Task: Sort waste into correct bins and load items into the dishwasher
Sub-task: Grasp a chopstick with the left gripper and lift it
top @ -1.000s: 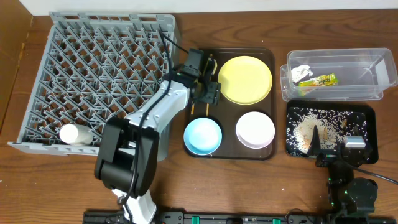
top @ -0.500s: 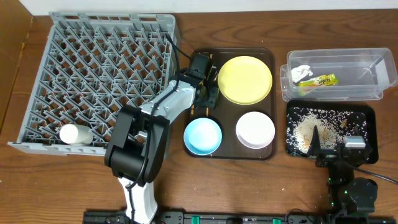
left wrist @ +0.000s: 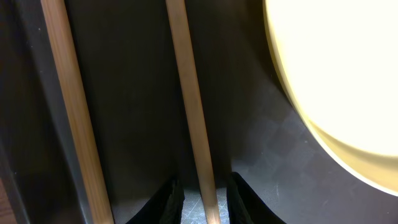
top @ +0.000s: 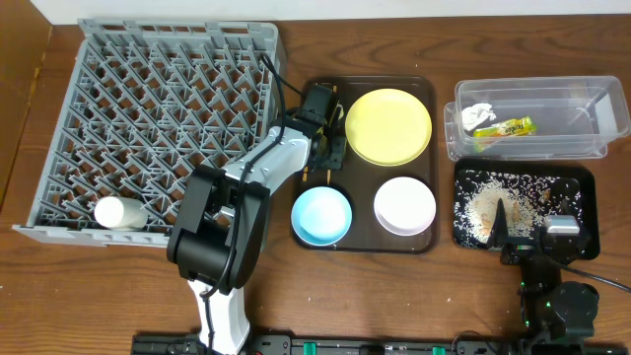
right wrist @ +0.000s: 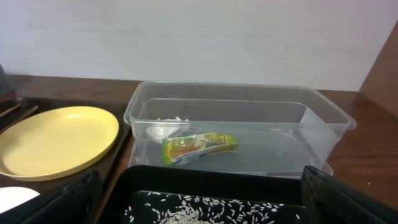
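Since 1 s ago your L arm's elbow has swung right; L gripper (left wrist: 204, 198) has come down and sits low over the chopsticks (left wrist: 189, 93).
L jaws are slightly apart, straddling one stick w/ a sliver of gap each side, so not clamped yet. Both sticks lie parallel on the brown tray (top: 361, 187) by its left edge, long axis running straight ahead of the fingertips, 2nd stick just left. R gripper (right wrist: 199, 200) has jaws wide apart over the black tray (top: 582, 187), well apart from the sticks, so L is nearer. Count: 2 chopsticks, 1 yellow plate (top: 388, 126), 1 blue bowl (top: 321, 215), 1 white bowl (top: 404, 205), 1 cup (top: 119, 212) in the rack (top: 158, 108), 1 wrapper (top: 506, 126) + 1 tissue (top: 478, 113) in the clear tub (top: 592, 148).
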